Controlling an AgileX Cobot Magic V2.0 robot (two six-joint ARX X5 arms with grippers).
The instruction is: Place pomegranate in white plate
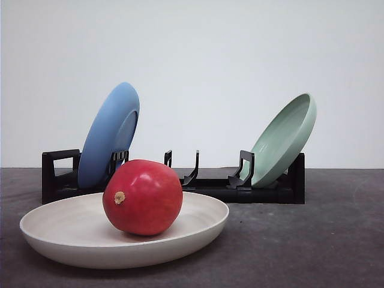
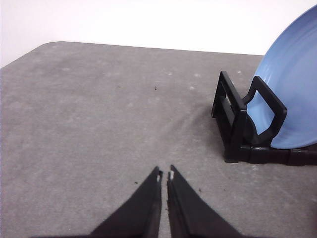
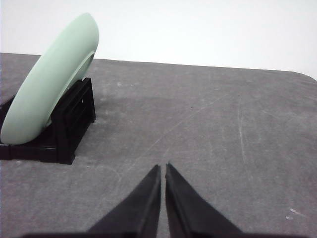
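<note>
The glossy red pomegranate rests inside the white plate at the near left of the table, its brown crown turned toward the front camera. The plate lies flat in front of the black rack. My left gripper hovers over bare grey table beside the rack's blue-plate end, its black fingers pressed together and holding nothing. My right gripper is likewise shut and empty above the table, off the rack's green-plate end.
A black dish rack stands behind the white plate. A blue plate leans in its left slot and a mint green plate in its right slot. Open grey tabletop spreads to the right of the white plate.
</note>
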